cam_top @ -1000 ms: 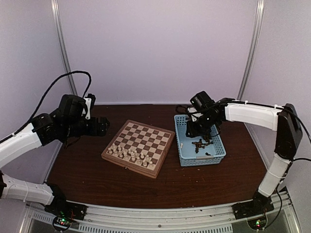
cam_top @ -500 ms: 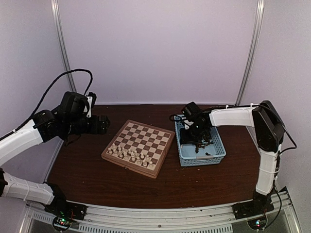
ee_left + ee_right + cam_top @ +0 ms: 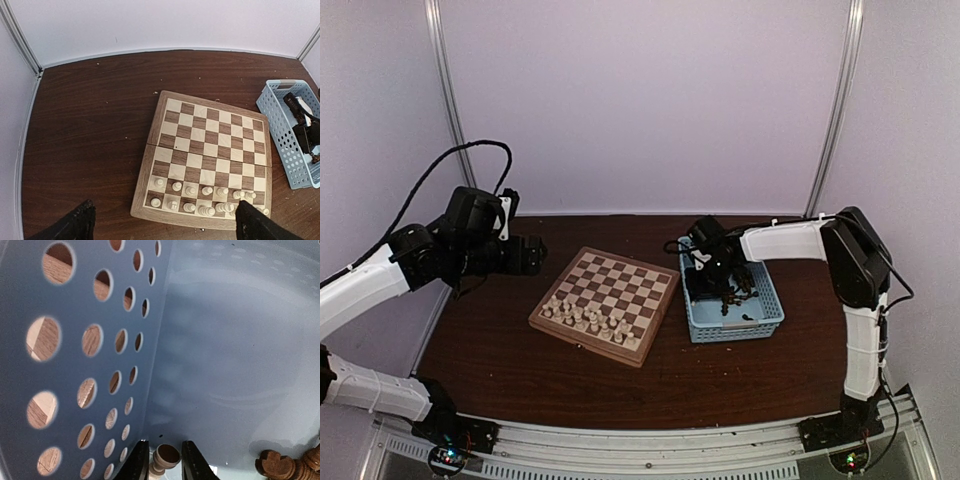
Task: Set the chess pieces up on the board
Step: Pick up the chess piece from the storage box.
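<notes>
The board lies mid-table, with two rows of cream chess pieces along its near edge. The left wrist view shows those rows close up. My left gripper hovers open left of the board, holding nothing. My right gripper reaches down into the light-blue basket. In the right wrist view its fingers stand narrowly apart on either side of a cream piece lying on its side by the basket wall, with small gaps showing. Dark brown pieces lie to its right.
The perforated basket wall rises close on the left of my right gripper. The basket stands just right of the board. The booth's white walls enclose the brown table on three sides.
My right gripper has moved left and down into the basket's left part, and its fingers have narrowed around a cream piece. The left arm has stayed in place.
</notes>
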Robot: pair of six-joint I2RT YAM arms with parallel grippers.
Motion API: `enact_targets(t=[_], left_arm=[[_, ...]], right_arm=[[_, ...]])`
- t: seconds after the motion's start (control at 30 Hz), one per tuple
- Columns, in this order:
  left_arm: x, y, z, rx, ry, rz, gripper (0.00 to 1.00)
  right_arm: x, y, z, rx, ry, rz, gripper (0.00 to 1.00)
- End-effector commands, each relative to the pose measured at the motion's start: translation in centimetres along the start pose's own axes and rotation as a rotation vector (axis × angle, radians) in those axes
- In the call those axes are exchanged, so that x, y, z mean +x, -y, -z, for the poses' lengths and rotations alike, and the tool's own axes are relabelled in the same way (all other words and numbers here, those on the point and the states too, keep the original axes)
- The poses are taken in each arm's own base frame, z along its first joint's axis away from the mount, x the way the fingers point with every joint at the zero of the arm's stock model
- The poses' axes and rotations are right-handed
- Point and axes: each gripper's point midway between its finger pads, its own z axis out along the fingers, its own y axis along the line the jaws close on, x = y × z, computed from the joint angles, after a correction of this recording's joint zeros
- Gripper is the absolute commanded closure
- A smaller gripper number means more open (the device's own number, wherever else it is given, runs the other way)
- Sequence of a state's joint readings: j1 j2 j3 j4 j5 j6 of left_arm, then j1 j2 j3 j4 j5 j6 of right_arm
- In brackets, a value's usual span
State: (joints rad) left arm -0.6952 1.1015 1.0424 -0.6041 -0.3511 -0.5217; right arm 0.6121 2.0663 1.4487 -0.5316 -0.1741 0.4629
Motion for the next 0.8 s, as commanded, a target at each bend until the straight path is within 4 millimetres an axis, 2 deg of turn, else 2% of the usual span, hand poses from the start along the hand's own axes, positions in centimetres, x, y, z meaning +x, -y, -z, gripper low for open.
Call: enact_targets(t=[0.0,0.13,0.23,0.47,0.6,0.77], left_arm=[[-1.9,0.1,0.7,0.005,0.052,0.000,0.02],[-1.9,0.2,0.6,0.007,0.049,-0.002,0.02],[-2.0,0.4,0.5,0.015,0.047,-0.004,0.02],[-2.2,1.3,0.4,0.054,0.037,-0.011,0.02],[-1.9,3.7,-0.4,0.165,0.007,0.004,0.02],[-1.1,8.4,-1.8,0.382,-0.064,0.008,0.10]], right_arm=[[-0.4,0.9,0.2,0.045,0.011,-0.006,0.76],[-0.4,1.1,0.4,0.047,0.011,0.009,0.83],[-0.8,0.4,1.1,0.000,0.020,0.036,0.88],[-2.8,0.2,5.9,-0.022,0.149,0.083,0.90],[-3.3,-0.6,8.7,-0.063,0.207,0.130,0.89],[-3.6,-1.9,11.3,-0.123,0.244,0.187,0.89]])
